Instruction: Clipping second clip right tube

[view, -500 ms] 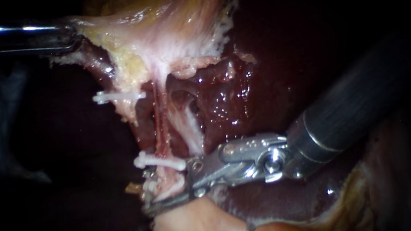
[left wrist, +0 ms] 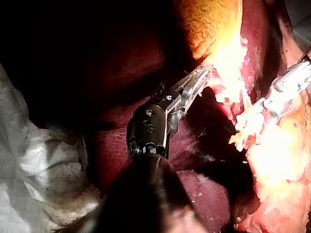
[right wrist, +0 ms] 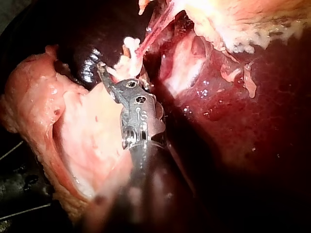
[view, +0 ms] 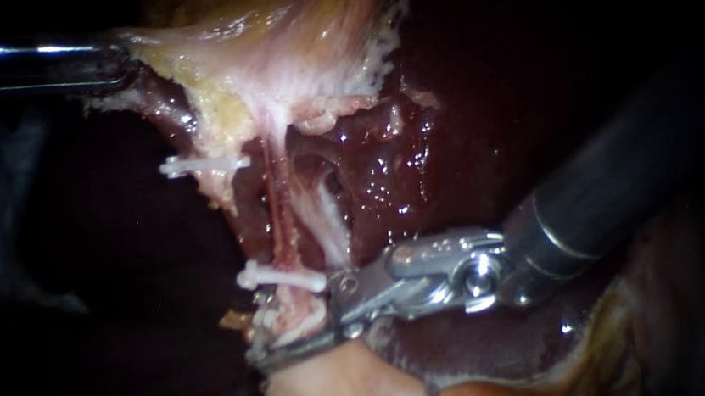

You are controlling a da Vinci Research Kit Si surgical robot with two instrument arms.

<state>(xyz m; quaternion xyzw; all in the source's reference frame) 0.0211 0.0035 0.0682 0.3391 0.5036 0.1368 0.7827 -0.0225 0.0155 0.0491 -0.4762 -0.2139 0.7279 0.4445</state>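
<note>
A thin reddish tube (view: 280,221) runs down from the pale gallbladder (view: 288,50). It carries a white clip (view: 283,277) low down. A second white clip (view: 205,164) sits higher, to its left. My right instrument (view: 255,332) comes in from the right. Its jaws straddle the tube just below the lower clip, pressing the pink tissue from both sides, with white bits at their tips. In the right wrist view these jaws (right wrist: 109,70) hold pale tissue. My left instrument (view: 124,69) is shut on the gallbladder's edge at upper left, as its wrist view (left wrist: 198,78) also shows.
Dark red, glistening liver (view: 384,170) lies behind and right of the tube. A pale pink lump of tissue (view: 327,392) sits under the right jaws. White cloth (left wrist: 39,165) lies beside the left shaft.
My right instrument has drawn back slightly to the right, and the lower clip and the tube end have shifted with it. The left instrument has stayed still.
</note>
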